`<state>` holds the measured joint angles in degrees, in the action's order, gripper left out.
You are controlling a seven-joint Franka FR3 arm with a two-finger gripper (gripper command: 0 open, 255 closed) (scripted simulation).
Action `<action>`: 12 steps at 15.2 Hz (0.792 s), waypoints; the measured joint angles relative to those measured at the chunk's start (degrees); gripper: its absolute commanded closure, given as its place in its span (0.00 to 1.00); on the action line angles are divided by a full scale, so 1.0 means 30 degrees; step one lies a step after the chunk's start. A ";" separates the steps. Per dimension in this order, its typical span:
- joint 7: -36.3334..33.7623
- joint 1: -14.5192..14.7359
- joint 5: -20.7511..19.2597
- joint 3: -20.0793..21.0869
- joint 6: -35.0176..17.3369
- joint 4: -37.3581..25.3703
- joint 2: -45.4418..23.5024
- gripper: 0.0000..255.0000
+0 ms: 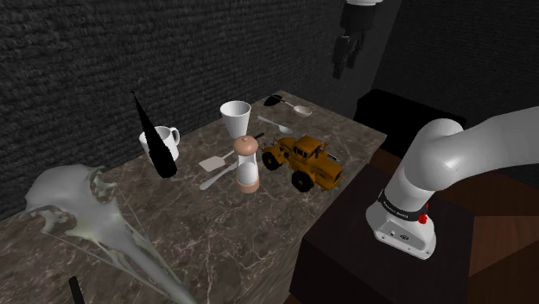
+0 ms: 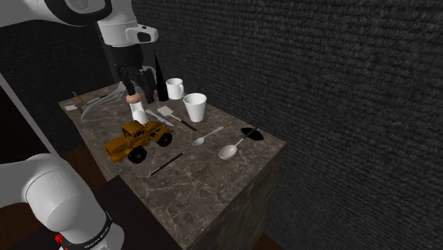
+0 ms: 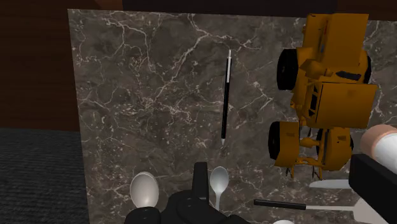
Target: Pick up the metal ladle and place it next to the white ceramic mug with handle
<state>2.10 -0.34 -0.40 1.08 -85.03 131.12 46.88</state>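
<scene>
Ladle [image 2: 228, 150] lies flat on the table [image 1: 250, 242], near the truck [image 1: 304, 162] but apart from it, with a spoon [image 2: 207, 136] between ladle and truck. Nothing holds it.
Mug [image 1: 167, 138] stands upright, well apart from the truck on its opposite side, past the hourglass [image 1: 247, 164].
Gripper [image 1: 347, 52] hangs high over the table, off to the truck's side. Opening: cannot tell.

Beneath me, a marbled tabletop [image 3: 146, 95]. From the thin black stick [image 3: 226, 95], the yellow toy loader [image 3: 331, 95] lies at three o'clock, a small spoon [image 3: 219, 180] at six, the ladle [image 3: 144, 189] at seven.
</scene>
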 measured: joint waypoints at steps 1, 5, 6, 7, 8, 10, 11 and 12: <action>0.0000 0.0000 0.0000 0.0000 0.0000 0.0000 0.0000 0.00; 0.0534 -0.0235 -0.0258 -0.0702 -0.1688 0.0339 -0.1235 0.00; 0.0675 -0.0295 -0.0302 -0.0899 -0.2315 0.0562 -0.1615 0.00; 0.0854 -0.0367 -0.0365 -0.1131 -0.2918 0.0652 -0.2086 0.00; 0.1024 -0.0436 -0.0411 -0.1355 -0.3560 0.0909 -0.2434 0.00; 0.1356 -0.0548 -0.0463 -0.1789 -0.4795 0.0971 -0.3511 0.00; 0.1547 -0.0611 -0.0482 -0.2019 -0.5306 0.0954 -0.3999 0.00; 0.1677 -0.0640 -0.0456 -0.2197 -0.5798 0.0830 -0.4570 0.00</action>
<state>7.13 -2.26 -1.77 -5.51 -102.42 133.61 33.17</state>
